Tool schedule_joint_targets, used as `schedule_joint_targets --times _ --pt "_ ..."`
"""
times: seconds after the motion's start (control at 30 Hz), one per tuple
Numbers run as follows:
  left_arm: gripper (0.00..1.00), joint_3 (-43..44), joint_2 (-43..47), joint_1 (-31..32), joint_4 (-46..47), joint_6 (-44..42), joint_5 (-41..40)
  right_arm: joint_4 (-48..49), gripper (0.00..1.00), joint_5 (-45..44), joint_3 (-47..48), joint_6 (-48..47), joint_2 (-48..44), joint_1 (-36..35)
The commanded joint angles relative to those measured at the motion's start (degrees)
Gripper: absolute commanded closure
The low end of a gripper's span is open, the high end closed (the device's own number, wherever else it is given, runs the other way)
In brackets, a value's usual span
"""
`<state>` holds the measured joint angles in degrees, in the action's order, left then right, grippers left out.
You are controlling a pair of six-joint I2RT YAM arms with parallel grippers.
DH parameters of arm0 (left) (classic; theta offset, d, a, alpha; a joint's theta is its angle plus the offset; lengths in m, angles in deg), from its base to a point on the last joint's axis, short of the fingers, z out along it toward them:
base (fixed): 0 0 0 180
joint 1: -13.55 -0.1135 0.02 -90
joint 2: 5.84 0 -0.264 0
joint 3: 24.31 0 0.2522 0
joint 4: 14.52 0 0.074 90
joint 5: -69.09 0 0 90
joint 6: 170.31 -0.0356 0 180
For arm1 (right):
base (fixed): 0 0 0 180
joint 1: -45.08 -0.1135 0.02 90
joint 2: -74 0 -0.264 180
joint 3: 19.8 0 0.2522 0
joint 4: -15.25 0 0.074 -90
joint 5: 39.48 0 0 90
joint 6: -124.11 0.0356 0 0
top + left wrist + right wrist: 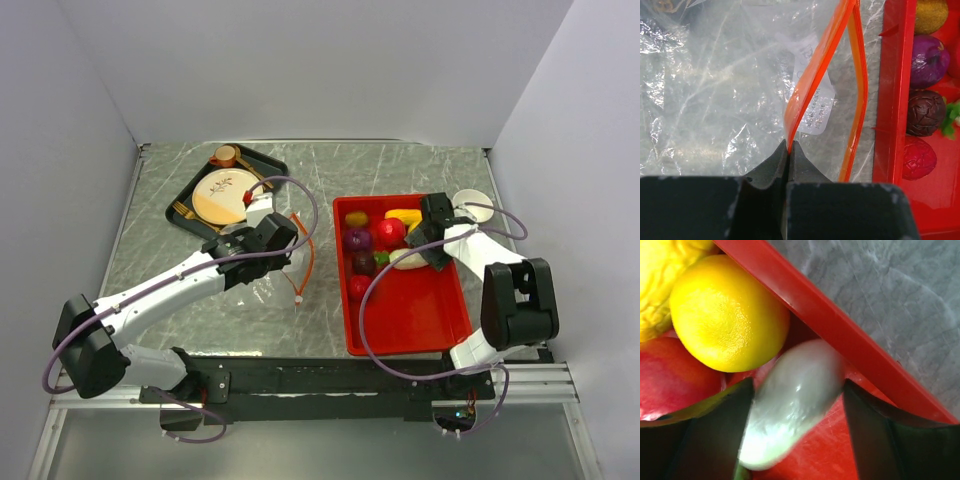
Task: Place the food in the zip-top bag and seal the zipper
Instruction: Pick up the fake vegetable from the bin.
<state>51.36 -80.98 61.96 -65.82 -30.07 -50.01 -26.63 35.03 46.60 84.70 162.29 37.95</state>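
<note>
The clear zip-top bag (262, 272) lies left of the red tray (420, 310). Its orange zipper (306, 255) stands open as two strips. My left gripper (272, 238) is shut on the near zipper strip (812, 82), fingertips pinched at its lower end (789, 146). In the tray are a yellow-gold piece (931, 15), a purple one (929, 60), a maroon one (925, 112) and a red one (918, 157). My right gripper (430, 238) is open inside the tray, its jaws on either side of the white piece (795, 400). A yellow fruit (727, 312) and a red fruit (670, 375) lie beside it.
A black tray (185, 205) at the back left holds the patterned plate (225, 195) and an orange cup (225, 155). A white bowl (472, 205) sits to the right of the red tray. The red tray's wall (840, 325) runs close past my right finger. White walls enclose the table.
</note>
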Motion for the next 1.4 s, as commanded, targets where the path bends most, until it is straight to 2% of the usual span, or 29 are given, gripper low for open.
schedule_joint_targets --times 0.0,0.27,0.43,0.57,0.73,0.93,1.37 --pt "0.99 0.4 0.8 -0.2 0.6 -0.6 0.3 2.4 0.34 -0.2 0.2 -0.9 -2.0 0.4" --pt "0.99 1.2 0.1 -0.2 0.4 -0.7 0.3 3.1 0.56 1.3 -3.4 -2.0 -9.9 0.2" --pt "0.99 1.2 0.2 -0.2 0.4 -0.3 0.5 3.8 0.62 1.7 -6.3 -2.6 -17.5 0.0" --pt "0.99 0.8 0.4 -0.2 1.0 -0.4 1.0 3.4 0.63 2.4 -6.3 -2.6 -25.1 -0.9" --pt "0.99 1.0 0.1 -0.2 1.1 -0.7 1.2 3.9 0.62 0.7 -4.1 -3.1 -30.5 -8.1" --pt "0.99 0.5 1.1 -0.2 2.5 -1.5 2.7 3.2 0.61 -4.7 2.5 -4.1 -25.8 -19.4" --pt "0.99 -1.1 3.3 -0.2 5.8 -3.4 6.2 6.3 0.61 -6.6 11.0 -4.6 -15.3 -29.7"
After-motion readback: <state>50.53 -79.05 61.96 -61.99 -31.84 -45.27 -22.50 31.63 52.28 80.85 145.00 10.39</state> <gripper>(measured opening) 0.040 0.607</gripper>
